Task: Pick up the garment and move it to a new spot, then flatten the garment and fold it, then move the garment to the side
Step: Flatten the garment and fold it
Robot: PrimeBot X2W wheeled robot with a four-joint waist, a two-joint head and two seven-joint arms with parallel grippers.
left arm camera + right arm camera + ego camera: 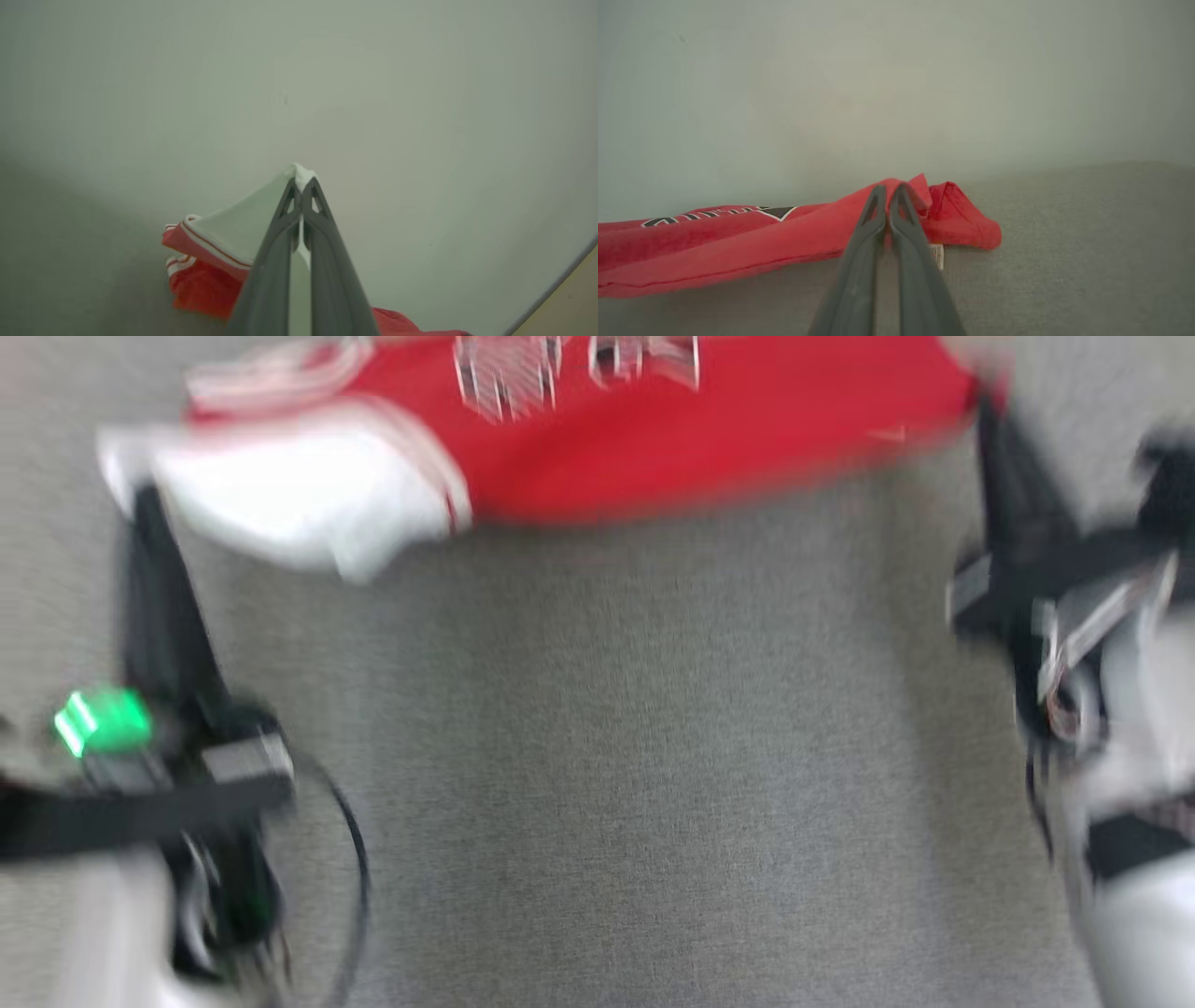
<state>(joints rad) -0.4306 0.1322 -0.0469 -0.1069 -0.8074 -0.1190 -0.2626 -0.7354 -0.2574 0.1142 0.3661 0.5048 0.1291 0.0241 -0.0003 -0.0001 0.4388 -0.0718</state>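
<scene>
The garment [672, 439] is a red shirt with white sleeves and a printed front, stretched across the far part of the grey surface; the head view is blurred by motion. My left gripper [140, 504] is shut on the white sleeve [243, 224], pinching its tip between the fingers [322, 219]. My right gripper [990, 420] is shut on the red hem corner [915, 186], lifted a little, with a small white tag [937, 255] hanging below. Between the two grippers the red body [714, 242] sags onto the surface.
A grey fabric-covered surface [635, 756] spreads toward me. A pale wall [896, 84] rises behind it. A tan strip of floor [570, 308] shows at the lower right of the left wrist view.
</scene>
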